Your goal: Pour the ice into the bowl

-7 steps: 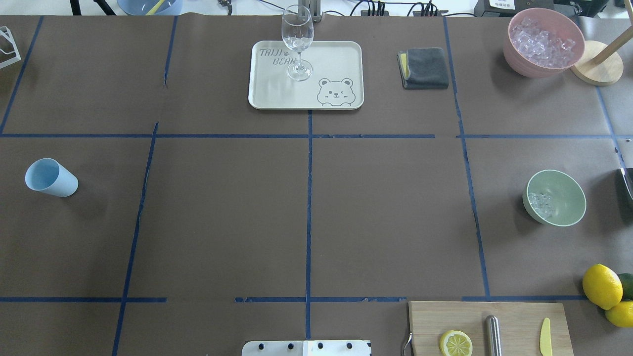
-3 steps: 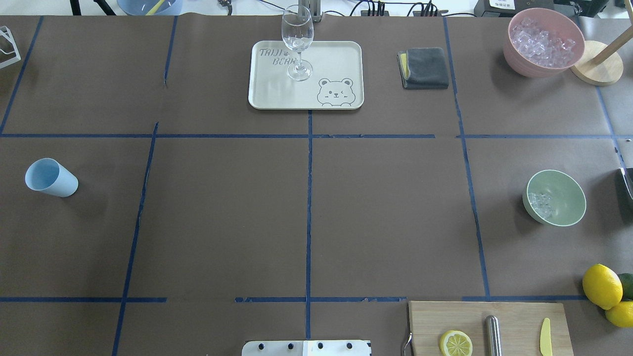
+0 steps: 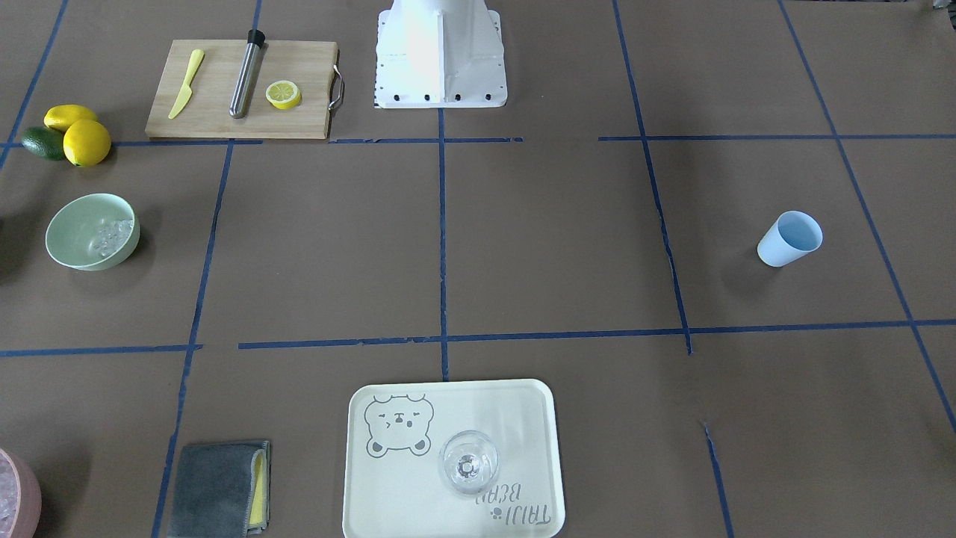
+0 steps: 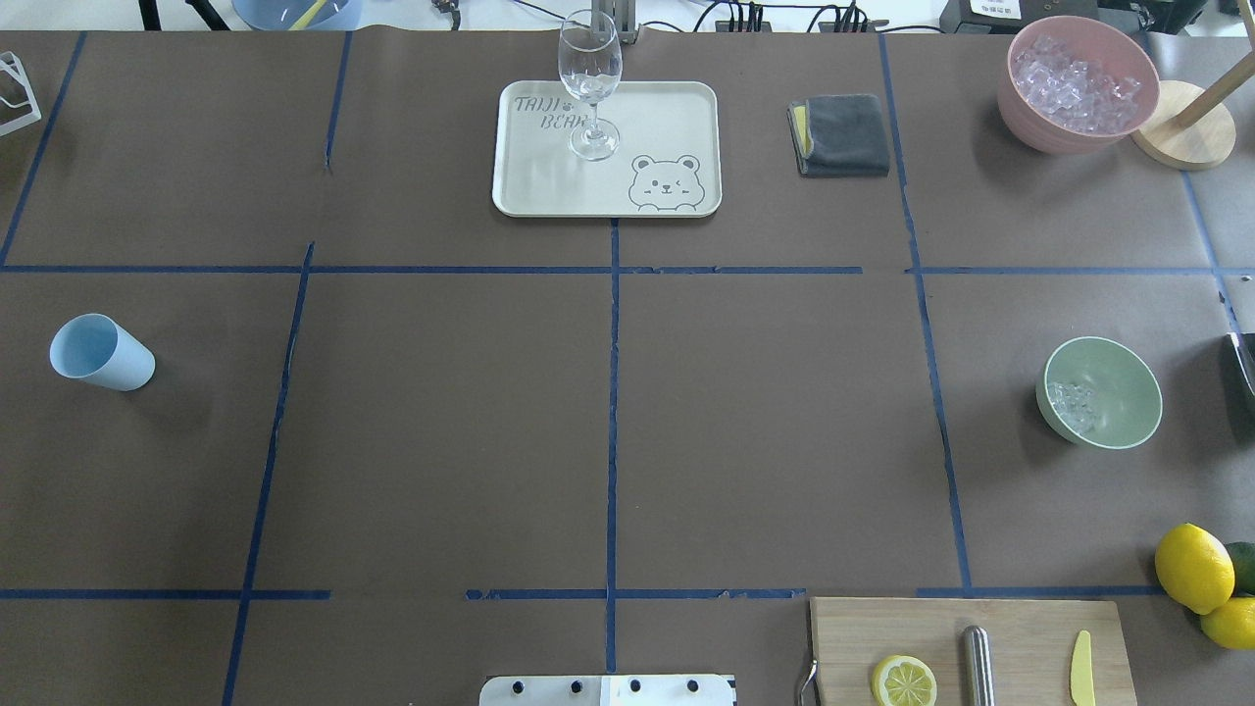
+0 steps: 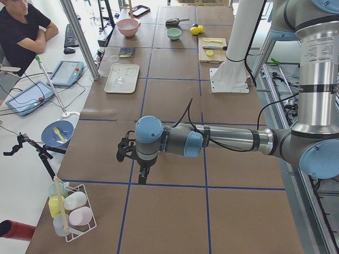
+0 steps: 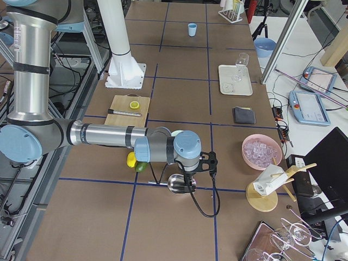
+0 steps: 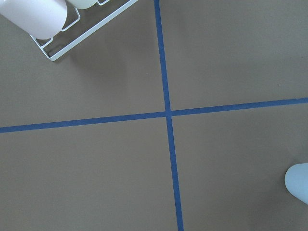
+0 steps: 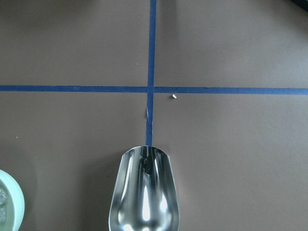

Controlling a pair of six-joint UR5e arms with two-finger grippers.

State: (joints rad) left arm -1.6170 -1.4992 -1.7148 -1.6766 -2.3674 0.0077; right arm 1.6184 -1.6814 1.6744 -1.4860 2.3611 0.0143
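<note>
Ice (image 4: 1074,404) already lies in the bowl (image 4: 1124,384) near the tabletop's right edge, and the scoop (image 8: 144,202) by my right end effector (image 6: 209,163) looks empty: pouring seems done. Whether it or my left end effector (image 5: 125,151) is clamped, I cannot tell.

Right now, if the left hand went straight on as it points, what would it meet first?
Most likely the bare table by the blue tape cross: the left hand points down, the blue cup off to one side.
</note>
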